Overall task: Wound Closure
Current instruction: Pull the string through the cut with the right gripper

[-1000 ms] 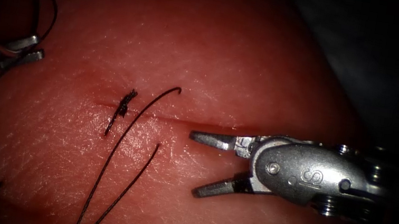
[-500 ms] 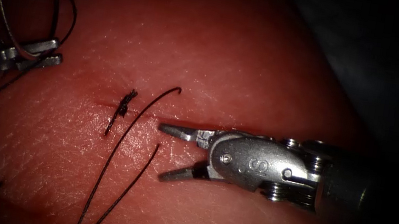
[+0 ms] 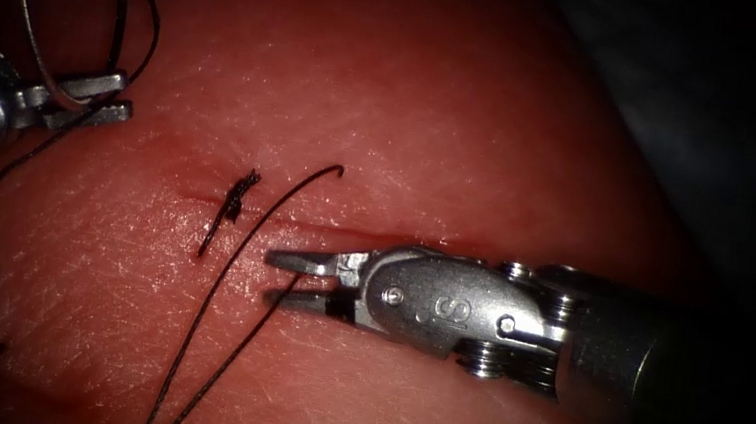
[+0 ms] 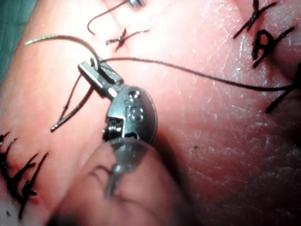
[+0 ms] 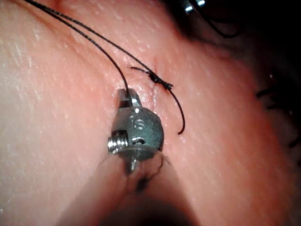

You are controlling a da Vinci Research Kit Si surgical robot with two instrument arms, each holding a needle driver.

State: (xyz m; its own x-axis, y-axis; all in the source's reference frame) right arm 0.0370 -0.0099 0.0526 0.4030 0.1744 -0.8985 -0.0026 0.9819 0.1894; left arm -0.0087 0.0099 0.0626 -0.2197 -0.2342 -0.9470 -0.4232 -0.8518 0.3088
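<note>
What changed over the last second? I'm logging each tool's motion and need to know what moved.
The right tool slid left along the cut and narrowed its jaws around the end of a loose thread; whether it grips is unclear. The left tool, shut on the needle near its trailing end, shifted right and up. The knot and tissue stayed put.

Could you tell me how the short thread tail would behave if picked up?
Probably limp and light: the thread lies in loose curves on the tissue. Likely hard to grip, being thin. Right pincer open around it; left pincer holds the needle near one end, off tissue.
</note>
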